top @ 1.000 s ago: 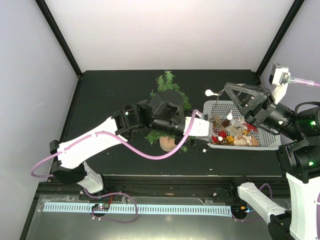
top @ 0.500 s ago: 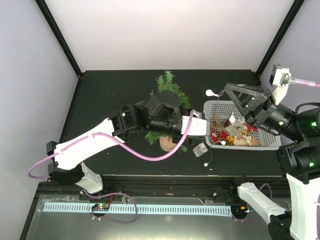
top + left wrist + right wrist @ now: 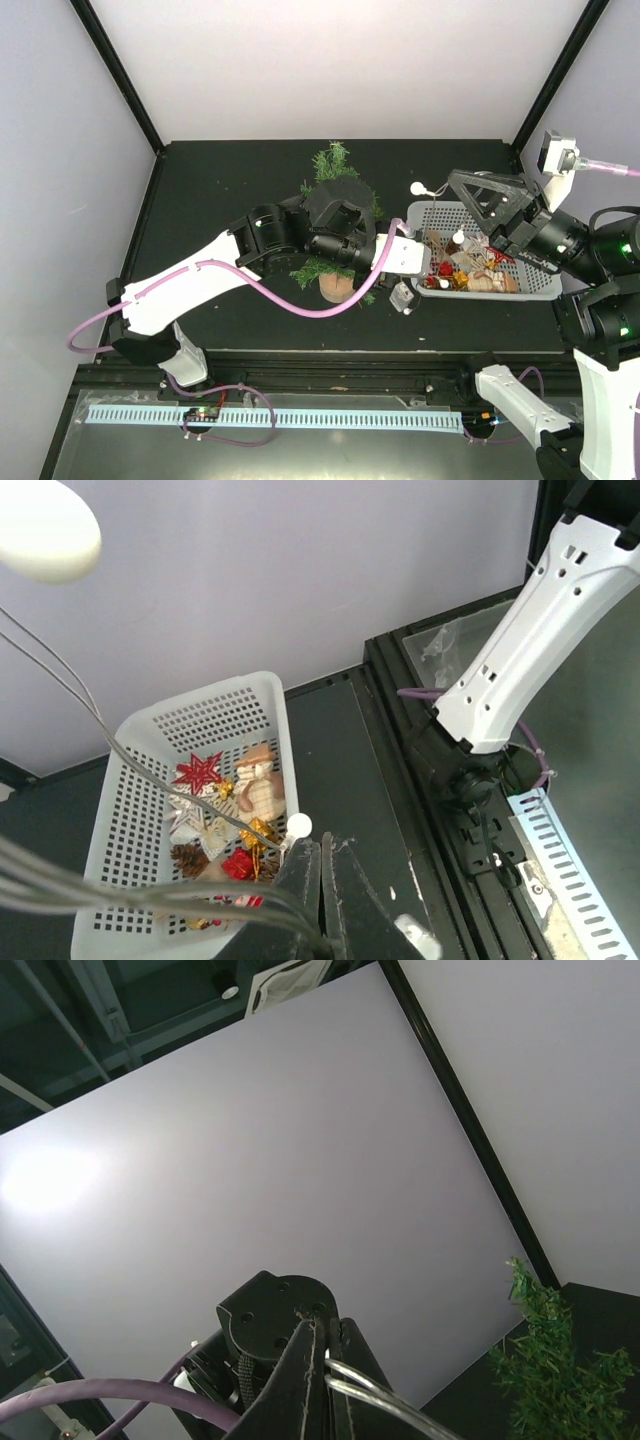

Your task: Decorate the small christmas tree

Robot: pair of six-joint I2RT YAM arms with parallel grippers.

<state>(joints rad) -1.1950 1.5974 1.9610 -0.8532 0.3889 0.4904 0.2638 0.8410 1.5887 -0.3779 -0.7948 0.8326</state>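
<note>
Green tree [image 3: 335, 162], white perforated basket [image 3: 212, 714], red star [image 3: 198, 772], black table [image 3: 220, 190]

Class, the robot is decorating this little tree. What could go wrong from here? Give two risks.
1. The left claw and right claw are both shut on the thin light wire; pulling apart might snap it or make it slip.
2. The light wire runs over the basket, so it may snag ornaments.

White link shells [image 3: 190, 285], black joint housings [image 3: 340, 205], purple cables [image 3: 300, 312], green lights [image 3: 627, 245], black left hand [image 3: 322, 850].
</note>
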